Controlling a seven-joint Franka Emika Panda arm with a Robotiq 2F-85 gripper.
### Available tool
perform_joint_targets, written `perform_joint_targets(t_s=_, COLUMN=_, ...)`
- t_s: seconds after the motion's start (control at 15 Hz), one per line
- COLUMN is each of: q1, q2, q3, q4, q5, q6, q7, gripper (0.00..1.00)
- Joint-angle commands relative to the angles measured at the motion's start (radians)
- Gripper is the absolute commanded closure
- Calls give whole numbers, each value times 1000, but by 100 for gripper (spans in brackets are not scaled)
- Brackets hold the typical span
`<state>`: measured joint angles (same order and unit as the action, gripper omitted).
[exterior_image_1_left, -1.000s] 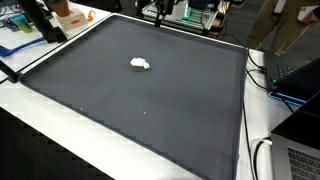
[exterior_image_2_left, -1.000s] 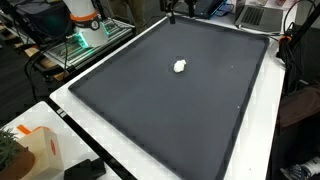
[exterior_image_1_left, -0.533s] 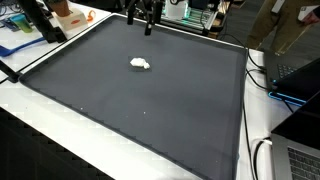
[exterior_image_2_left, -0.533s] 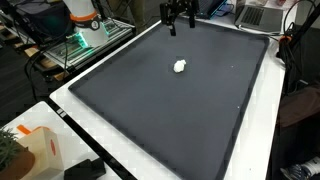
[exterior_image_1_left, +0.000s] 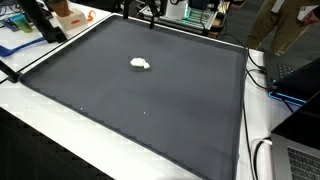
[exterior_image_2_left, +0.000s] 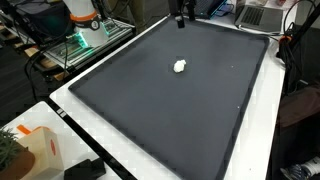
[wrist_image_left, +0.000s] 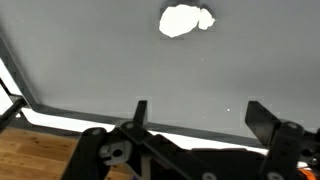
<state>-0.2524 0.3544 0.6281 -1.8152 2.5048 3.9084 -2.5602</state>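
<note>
Wrist view showing the gripper (wrist_image_left: 198, 108) standing wide open, holding nothing, exterior views cropping it at the dark mat's (exterior_image_1_left: 150, 110) far edge, white lump (wrist_image_left: 186, 20) lying mid-mat, well apart from the gripper.

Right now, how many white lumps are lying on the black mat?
1. The white lump lies on the black mat toward its far edge, apart from the open gripper. Nothing on the mat could hide another.

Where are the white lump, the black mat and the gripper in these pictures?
white lump (wrist_image_left: 187, 19), wrist view, middle of the lump.
black mat (exterior_image_1_left: 160, 110), in an exterior view, bare middle of its surface.
gripper (wrist_image_left: 198, 107), wrist view, midway between the open fingertips.
</note>
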Motion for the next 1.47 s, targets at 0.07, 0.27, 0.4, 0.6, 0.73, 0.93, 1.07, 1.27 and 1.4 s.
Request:
perform_joint_targets(t_s=0.07, q1=58, q2=-71, q3=-110, q4=-14, q5=24, q6=-45, q7=111, gripper=0)
perform_joint_targets(t_s=0.27, q1=140, q2=-83, q3=-226, q4=-16, q5=-16, q6=-52, q7=285, gripper=0)
perform_joint_targets(t_s=0.4, q1=195, q2=-50, q3=-289, q4=8, q5=-42, q6=12, q7=401, gripper=0)
perform_joint_targets(t_s=0.6, q1=192, q2=-2, q3=-291, q4=61, q5=46, q6=77, q7=388, gripper=0)
perform_joint_targets(t_s=0.73, q1=22, q2=75, q3=-66, q4=100, q5=5, q6=116, q7=423, gripper=0)
perform_joint_targets(t_s=0.93, q1=-120, q2=191, q3=133, q4=184, q5=3, q6=161, q7=397, gripper=0)
perform_joint_targets(t_s=1.07, q1=-150, q2=254, q3=176, q4=235, q5=2, q6=211, q7=386, gripper=0)
perform_joint_targets(t_s=1.27, q1=-170, q2=320, q3=200, q4=300, q5=2, q6=270, q7=384, gripper=0)
perform_joint_targets(t_s=1.4, q1=-176, q2=360, q3=212, q4=338, q5=2, q6=305, q7=380, gripper=0)
